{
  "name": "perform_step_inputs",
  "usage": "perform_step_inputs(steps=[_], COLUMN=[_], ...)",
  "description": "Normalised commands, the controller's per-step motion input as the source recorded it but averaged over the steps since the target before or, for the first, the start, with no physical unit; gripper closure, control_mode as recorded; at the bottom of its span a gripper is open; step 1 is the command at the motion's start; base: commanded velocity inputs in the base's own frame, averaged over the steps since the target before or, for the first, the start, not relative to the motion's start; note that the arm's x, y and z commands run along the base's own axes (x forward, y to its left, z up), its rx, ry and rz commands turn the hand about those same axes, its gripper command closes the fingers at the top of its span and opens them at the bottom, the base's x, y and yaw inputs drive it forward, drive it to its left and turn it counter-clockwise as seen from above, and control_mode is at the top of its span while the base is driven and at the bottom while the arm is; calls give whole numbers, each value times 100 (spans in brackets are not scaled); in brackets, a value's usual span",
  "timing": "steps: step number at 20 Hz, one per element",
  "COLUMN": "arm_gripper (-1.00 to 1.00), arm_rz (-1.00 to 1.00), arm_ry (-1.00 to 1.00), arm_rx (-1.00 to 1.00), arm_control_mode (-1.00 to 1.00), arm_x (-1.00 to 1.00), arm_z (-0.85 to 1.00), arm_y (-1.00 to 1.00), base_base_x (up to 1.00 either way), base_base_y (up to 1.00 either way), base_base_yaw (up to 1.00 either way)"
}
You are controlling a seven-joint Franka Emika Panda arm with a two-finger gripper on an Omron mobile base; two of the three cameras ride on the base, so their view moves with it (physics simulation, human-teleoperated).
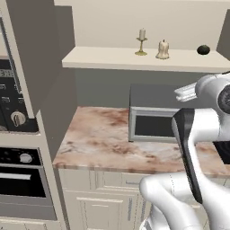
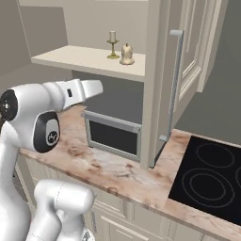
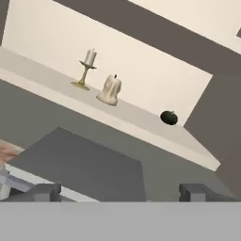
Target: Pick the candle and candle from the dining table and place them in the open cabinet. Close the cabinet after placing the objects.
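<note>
Up on the cream cabinet shelf [image 1: 112, 60], both candles are sitting side by side: the cream candle on its slim brass candlestick [image 3: 86, 70] and the short stubby cream candle [image 3: 110, 90], w/ a small dark round object [image 3: 169, 117] further along. I'm holding my gripper [image 3: 121, 192] below and in front of them, fingers spread wide, gripping nothing. So what's left, I reckon, is the tall cream cabinet door w/ its long metal bar handle [image 2: 175, 84], which is hanging open off to my right, long axis vertical.

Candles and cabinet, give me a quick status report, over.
Gripper open, empty, below shelf level. Brass-stick candle and stubby candle both upright on the cabinet shelf, side by side. Cabinet door open, not yet closed. Small dark object further along the shelf.
</note>
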Motion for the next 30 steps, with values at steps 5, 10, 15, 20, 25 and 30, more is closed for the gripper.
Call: perform_step_inputs(steps=[5, 10, 15, 20, 25, 30], arm_gripper=[-100, -100, -100, -100, -100, -100], arm_rz=[0, 0, 0, 0, 0, 0], arm_ry=[21, 0, -1, 0, 0, 0], arm_rx=[-2, 0, 0, 0, 0, 0], arm_control_mode=[-100, -100, -100, -100, -100, -100], arm_x=[-24, 0, -10, -27, -3, 0], arm_z=[4, 0, 0, 0, 0, 0], arm_y=[0, 0, 0, 0, 0, 0], base_base_x=[0, 0, 0, 0, 0, 0], base_base_y=[0, 0, 0, 0, 0, 0], base_base_yaw=[0, 0, 0, 0, 0, 0])
